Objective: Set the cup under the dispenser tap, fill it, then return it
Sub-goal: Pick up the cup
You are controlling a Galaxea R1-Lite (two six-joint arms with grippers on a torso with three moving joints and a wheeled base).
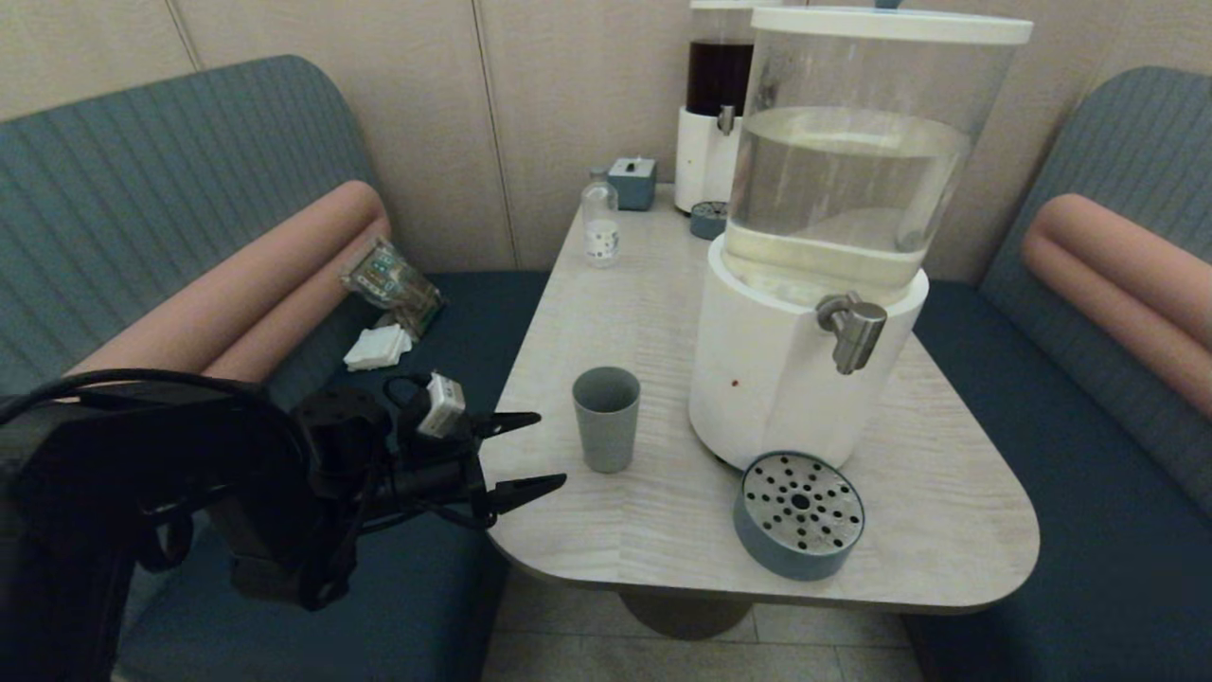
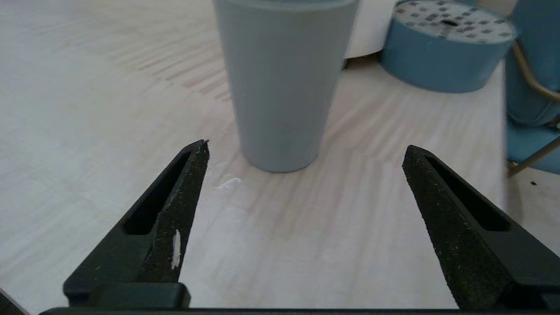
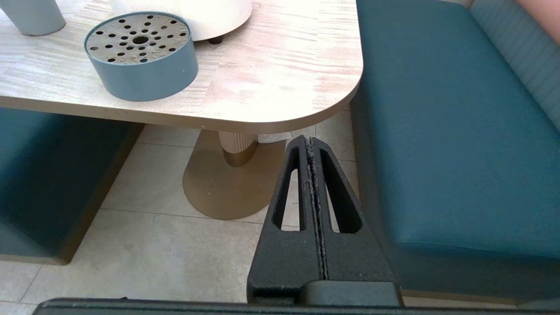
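The grey-blue cup (image 1: 606,419) stands upright on the table, left of the large clear-tank dispenser (image 1: 833,237). Its steel tap (image 1: 855,329) juts from the white base, above the table and apart from the cup. My left gripper (image 1: 551,451) hovers at the table's left edge, open, its tips a short way from the cup (image 2: 284,83), nothing between them. In the left wrist view the gripper (image 2: 306,146) faces the cup's lower wall. My right gripper (image 3: 310,140) is shut and empty, parked low beside the table over the floor; the head view does not show it.
A round perforated grey-blue drip tray (image 1: 798,513) sits near the table's front edge, below the tap. A small clear bottle (image 1: 599,225), a blue box (image 1: 632,182) and a narrower dark-liquid dispenser (image 1: 715,104) stand at the back. Teal benches flank the table (image 1: 947,493).
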